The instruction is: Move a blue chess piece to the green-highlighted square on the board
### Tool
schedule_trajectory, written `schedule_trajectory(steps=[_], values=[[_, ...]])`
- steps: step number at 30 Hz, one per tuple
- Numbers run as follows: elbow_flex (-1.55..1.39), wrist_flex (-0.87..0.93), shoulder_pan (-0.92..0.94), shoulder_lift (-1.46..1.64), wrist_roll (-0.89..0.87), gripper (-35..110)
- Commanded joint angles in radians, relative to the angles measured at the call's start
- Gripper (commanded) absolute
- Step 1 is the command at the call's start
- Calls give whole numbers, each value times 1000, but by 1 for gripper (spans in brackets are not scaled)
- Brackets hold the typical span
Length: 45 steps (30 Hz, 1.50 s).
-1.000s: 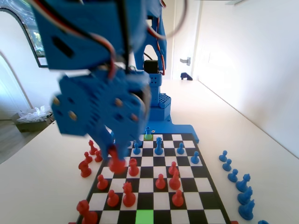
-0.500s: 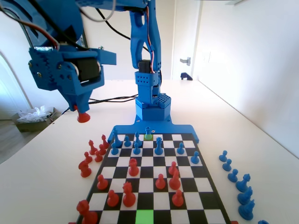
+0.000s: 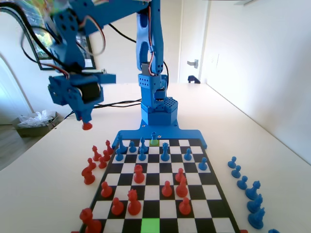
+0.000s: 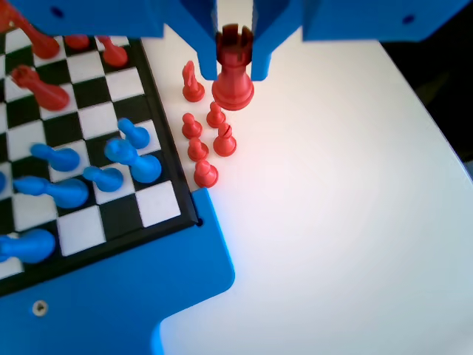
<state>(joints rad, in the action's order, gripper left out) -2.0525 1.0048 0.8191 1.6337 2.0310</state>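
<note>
Fixed view, left to right. Blue two-finger gripper (image 3: 86,121) raised over the table left of the board, jaws clamped on a red plastic rook (image 4: 233,68), held upright above the red captured pieces (image 4: 203,133) beside the board's edge. Black-and-white chequered board (image 3: 212,203) with black frame at centre. Small slim blue pawn (image 3: 154,135) stands far end, just behind an olive square. Bright lime-green square (image 3: 150,225) sits at near edge, unoccupied.
</note>
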Motion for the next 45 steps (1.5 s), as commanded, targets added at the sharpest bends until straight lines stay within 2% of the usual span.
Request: schedule_trajectory(steps=[1,30,35,45], values=[[-32,-58,25,78,29,1],[-376,-520,69,6,160,1],[-383,-532,66,-15,158,1],[-374,-419,58,-29,129,1]])
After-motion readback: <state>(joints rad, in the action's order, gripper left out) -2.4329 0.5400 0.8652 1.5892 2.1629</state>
